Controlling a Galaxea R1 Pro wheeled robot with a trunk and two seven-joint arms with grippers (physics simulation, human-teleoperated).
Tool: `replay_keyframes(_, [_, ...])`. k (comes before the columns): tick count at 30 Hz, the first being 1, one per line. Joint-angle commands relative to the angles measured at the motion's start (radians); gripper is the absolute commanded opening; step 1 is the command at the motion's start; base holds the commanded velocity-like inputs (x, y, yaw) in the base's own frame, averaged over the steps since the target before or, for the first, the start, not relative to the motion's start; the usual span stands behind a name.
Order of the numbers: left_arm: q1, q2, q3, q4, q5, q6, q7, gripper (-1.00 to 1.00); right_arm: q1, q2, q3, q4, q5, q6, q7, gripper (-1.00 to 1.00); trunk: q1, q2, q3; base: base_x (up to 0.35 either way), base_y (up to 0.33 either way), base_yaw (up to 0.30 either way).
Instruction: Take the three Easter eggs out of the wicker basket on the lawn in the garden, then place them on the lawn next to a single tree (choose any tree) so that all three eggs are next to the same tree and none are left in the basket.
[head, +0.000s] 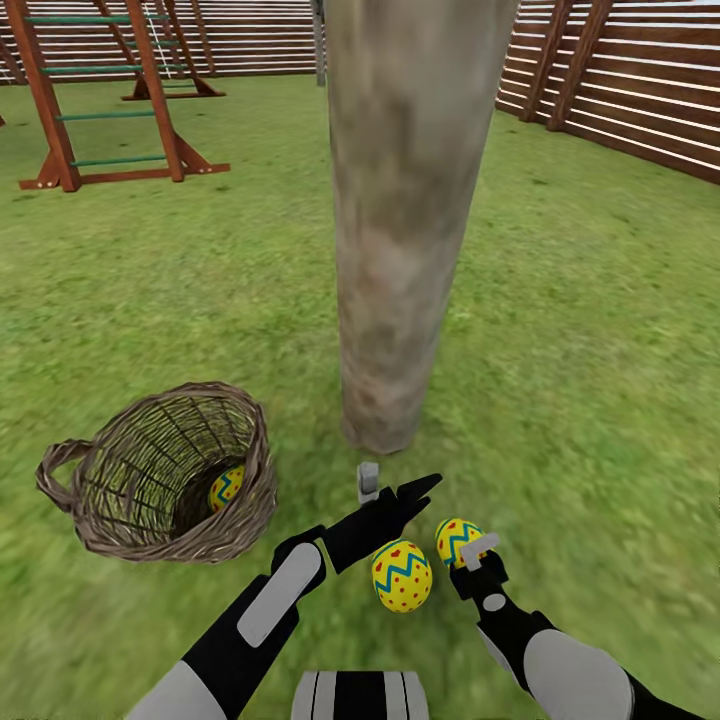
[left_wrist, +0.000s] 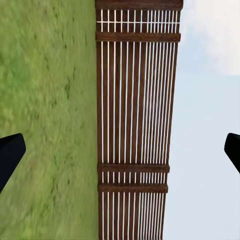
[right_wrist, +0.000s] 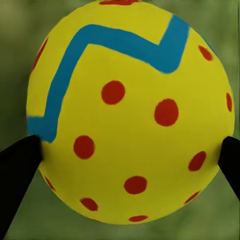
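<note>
The right gripper (head: 470, 556) clamps a yellow zigzag-banded egg (right_wrist: 130, 112) across its smooth, likely slippery middle, near the grey-beige tree trunk (head: 405, 220). The left gripper (head: 395, 490) stands spread, empty.

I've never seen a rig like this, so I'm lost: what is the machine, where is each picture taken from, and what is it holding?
It is a simulated two-armed robot on a lawn. The head view looks down over both arms; the other two come from cameras at each wrist. The right gripper has its jaws against an Easter egg. The left gripper is open and empty, facing a fence. A second egg lies on the grass near the tree trunk; a third egg sits inside the wicker basket.
</note>
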Motion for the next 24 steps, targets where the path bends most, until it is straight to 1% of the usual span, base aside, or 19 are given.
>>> replay_keyframes(1, [-0.001, 0.0, 0.0, 0.0, 0.01, 0.007, 0.001, 1.0, 0.0, 0.001, -0.016, 0.007, 0.008, 0.011, 0.005, -1.0, 0.001, 0.0, -0.005, 0.0, 0.0, 0.0])
replay_keyframes(2, [-0.001, 0.0, 0.0, 0.0, 0.01, 0.007, 0.001, 1.0, 0.0, 0.001, -0.016, 0.007, 0.008, 0.011, 0.005, -1.0, 0.001, 0.0, -0.009, 0.0, 0.0, 0.0])
replay_keyframes(14, [-0.001, 0.0, 0.0, 0.0, 0.01, 0.007, 0.001, 1.0, 0.0, 0.001, -0.016, 0.008, 0.009, 0.011, 0.008, -1.0, 0.001, 0.0, -0.009, 0.0, 0.0, 0.0])
replay_keyframes(15, [-0.001, 0.0, 0.0, 0.001, 0.01, 0.007, 0.001, 1.0, 0.0, 0.001, -0.016, 0.008, 0.01, 0.01, 0.008, 1.0, 0.001, 0.0, -0.009, 0.0, 0.0, 0.0])
replay_keyframes(21, [-0.001, 0.0, 0.0, 0.002, 0.01, 0.007, 0.001, 1.0, 0.0, 0.001, -0.016, 0.008, 0.009, 0.011, 0.008, 1.0, 0.001, 0.0, -0.009, 0.0, 0.0, 0.0])
replay_keyframes(24, [-0.001, 0.0, 0.0, 0.002, 0.01, 0.007, 0.001, 1.0, 0.0, 0.001, -0.016, 0.008, 0.009, 0.011, 0.008, 1.0, 0.0, 0.0, 0.003, 0.0, 0.0, 0.0])
